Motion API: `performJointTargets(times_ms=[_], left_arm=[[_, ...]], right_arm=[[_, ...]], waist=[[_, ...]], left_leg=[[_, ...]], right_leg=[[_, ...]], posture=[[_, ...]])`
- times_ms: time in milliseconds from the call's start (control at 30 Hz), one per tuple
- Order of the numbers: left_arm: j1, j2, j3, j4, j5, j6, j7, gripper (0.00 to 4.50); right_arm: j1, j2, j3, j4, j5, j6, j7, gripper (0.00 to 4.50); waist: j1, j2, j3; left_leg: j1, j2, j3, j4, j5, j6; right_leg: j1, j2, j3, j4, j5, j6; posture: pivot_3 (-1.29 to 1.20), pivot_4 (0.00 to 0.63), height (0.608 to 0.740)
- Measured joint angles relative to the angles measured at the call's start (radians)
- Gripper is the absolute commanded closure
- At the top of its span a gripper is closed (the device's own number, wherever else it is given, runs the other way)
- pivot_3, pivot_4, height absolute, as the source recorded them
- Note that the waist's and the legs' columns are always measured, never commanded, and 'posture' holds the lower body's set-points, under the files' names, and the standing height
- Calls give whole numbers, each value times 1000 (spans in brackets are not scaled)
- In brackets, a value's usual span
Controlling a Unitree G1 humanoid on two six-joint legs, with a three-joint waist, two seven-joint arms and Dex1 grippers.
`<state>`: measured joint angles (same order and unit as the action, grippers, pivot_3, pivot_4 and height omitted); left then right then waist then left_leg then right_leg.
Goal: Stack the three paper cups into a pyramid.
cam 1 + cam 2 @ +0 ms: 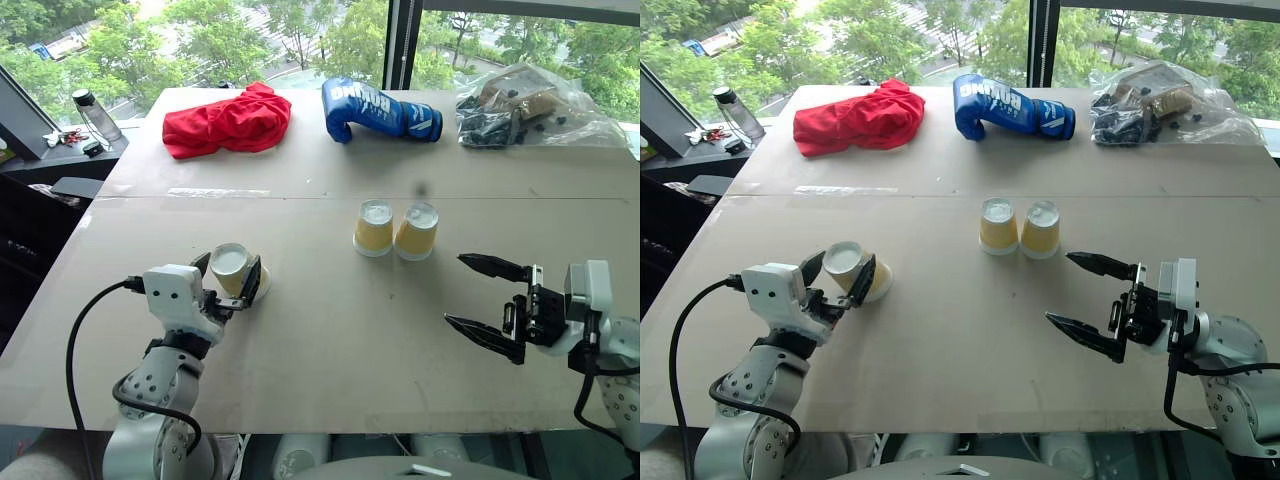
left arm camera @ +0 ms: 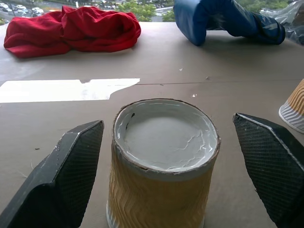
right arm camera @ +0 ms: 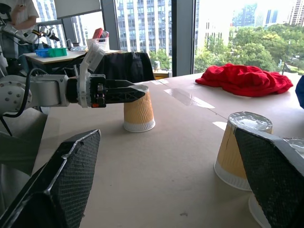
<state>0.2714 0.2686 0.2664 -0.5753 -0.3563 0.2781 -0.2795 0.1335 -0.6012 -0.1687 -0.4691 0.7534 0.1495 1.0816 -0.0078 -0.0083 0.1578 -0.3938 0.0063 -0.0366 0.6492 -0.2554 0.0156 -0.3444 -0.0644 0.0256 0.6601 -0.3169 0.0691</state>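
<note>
Left wrist view: left gripper (image 2: 164,180) is straddling an upturned cup (image 2: 164,161), fingers (image 2: 61,180) apart, nothing held — a lopsided squeeze risks crumpling or toppling it — while the right gripper (image 1: 487,308) is hanging wide open, empty.

1. I see a crumpled red cloth (image 1: 227,121) lying at the far left of the brown table (image 1: 330,350).
2. Just right of it, a blue boxing glove (image 1: 377,109) rests on its side.
3. At the far right corner sits a clear plastic bag (image 1: 530,107) holding dark small parts.
4. Off the table's left edge, a clear water bottle (image 1: 96,115) stands on a dark side surface.
</note>
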Motion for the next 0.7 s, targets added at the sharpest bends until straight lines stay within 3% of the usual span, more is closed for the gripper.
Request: performJointTargets(times_ms=[67,367,700], left_arm=[[2,2,0,0,1,0,1,2178],[-64,63,-1,1,21,10,-8,2218],[-594,135,-155,167,-57,151,-151,2218]], right_arm=[[-2,1,0,-6,0,1,-2,0],[-22,7,3,-6,-4,0,-18,0],[-18,19,-90,77,-7,-12,-59,0]], waist=[[0,0,0],[6,0,0],[22,-1,1]], left_leg=[[0,0,0,0,0,0],[0,0,-1,0,0,0],[-2,-2,-2,2,0,0]], right_leg=[[0,0,0,0,0,0],[0,0,-1,0,0,0],[0,1,-4,1,0,1]], posture=[[0,150,740],[0,150,740],[0,150,740]])
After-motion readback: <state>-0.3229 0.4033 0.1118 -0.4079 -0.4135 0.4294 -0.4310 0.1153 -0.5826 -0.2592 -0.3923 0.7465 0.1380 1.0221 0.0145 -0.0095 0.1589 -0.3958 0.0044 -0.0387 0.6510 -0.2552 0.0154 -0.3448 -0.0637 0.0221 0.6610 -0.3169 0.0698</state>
